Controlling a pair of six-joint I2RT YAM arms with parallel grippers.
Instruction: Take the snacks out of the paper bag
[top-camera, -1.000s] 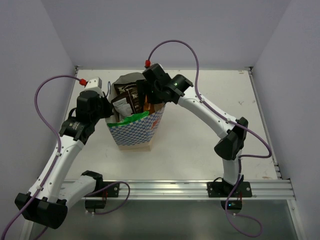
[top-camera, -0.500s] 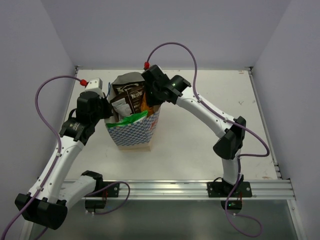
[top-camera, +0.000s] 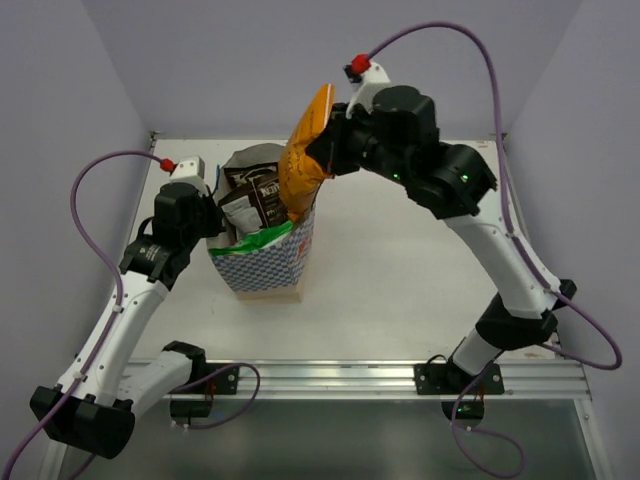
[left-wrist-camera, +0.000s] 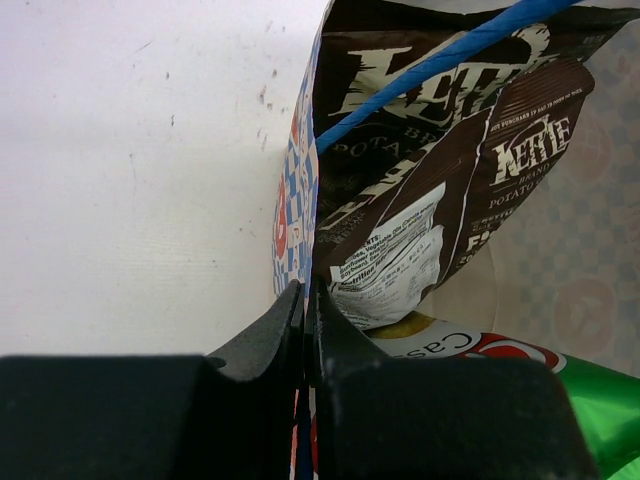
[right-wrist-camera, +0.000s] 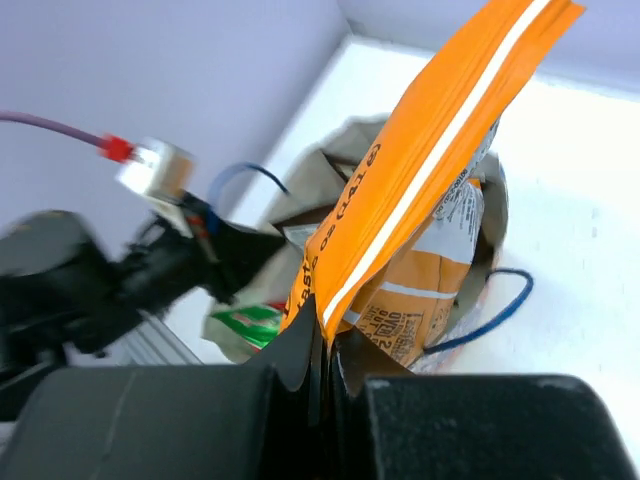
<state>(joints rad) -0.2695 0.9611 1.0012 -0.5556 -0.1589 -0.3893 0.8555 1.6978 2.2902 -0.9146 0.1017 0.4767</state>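
Note:
The blue-and-white checked paper bag (top-camera: 268, 262) stands upright at the table's middle left. My left gripper (top-camera: 214, 226) is shut on its left wall, and the left wrist view shows the jaws (left-wrist-camera: 303, 300) pinching the checked paper bag's edge (left-wrist-camera: 290, 200). Inside lean two dark brown packets (top-camera: 256, 196) (left-wrist-camera: 440, 170) and a green-and-white packet (top-camera: 262, 238) (left-wrist-camera: 590, 400). My right gripper (top-camera: 330, 150) (right-wrist-camera: 325, 335) is shut on the orange packet (top-camera: 303, 155) (right-wrist-camera: 440, 150). The packet is held high, with its lower end hanging at the bag's mouth.
A blue string handle (left-wrist-camera: 430, 65) crosses in front of the brown packets. Pale walls close off the table at left, back and right. An aluminium rail (top-camera: 350, 375) runs along the near edge. Bare tabletop (top-camera: 400, 270) lies to the right of the bag.
My right gripper shut on the orange packet inside the bag and rose with it, drawing it up and to the right. The left gripper kept its hold on the bag.

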